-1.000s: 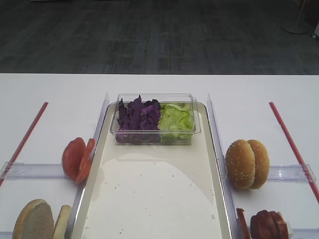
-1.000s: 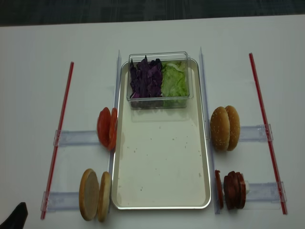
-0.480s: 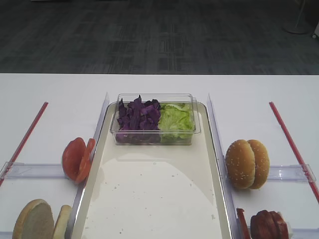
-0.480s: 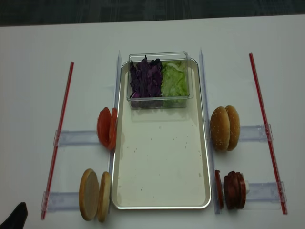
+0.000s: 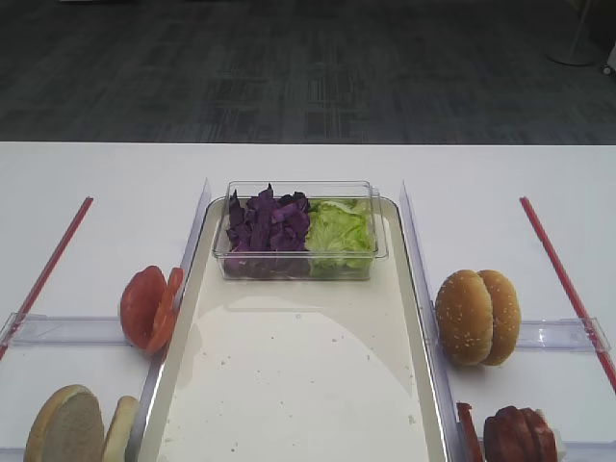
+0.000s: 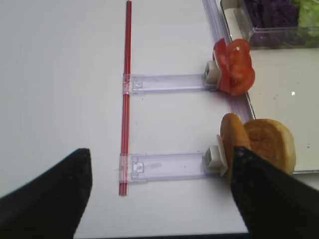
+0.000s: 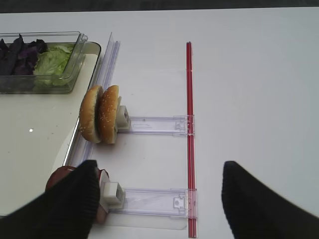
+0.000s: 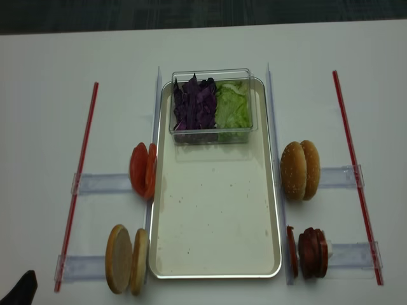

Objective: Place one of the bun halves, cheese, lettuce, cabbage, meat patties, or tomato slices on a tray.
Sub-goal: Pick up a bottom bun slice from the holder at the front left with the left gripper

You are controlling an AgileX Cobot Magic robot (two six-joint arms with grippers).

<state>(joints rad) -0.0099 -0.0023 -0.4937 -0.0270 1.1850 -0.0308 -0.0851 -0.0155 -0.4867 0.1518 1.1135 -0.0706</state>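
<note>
A: Why do the bun halves [image 8: 126,258] stand on edge?
B: A clear holder props them just left of the tray [image 8: 216,216], likely so a tool can pinch one from above. Tomato slices [image 8: 143,170] stand the same way farther along; the patties [image 8: 310,251] do so on the right.
A: And the tools?
B: The left tool [image 6: 159,194] hangs over the bench [image 8: 44,127] with jaws wide apart, holding nothing. The right tool [image 7: 159,199] looks the same, spread and empty.
A: The tray?
B: It carries only the tub [image 8: 212,105] of cabbage [image 8: 196,103] and lettuce [image 8: 233,105].
</note>
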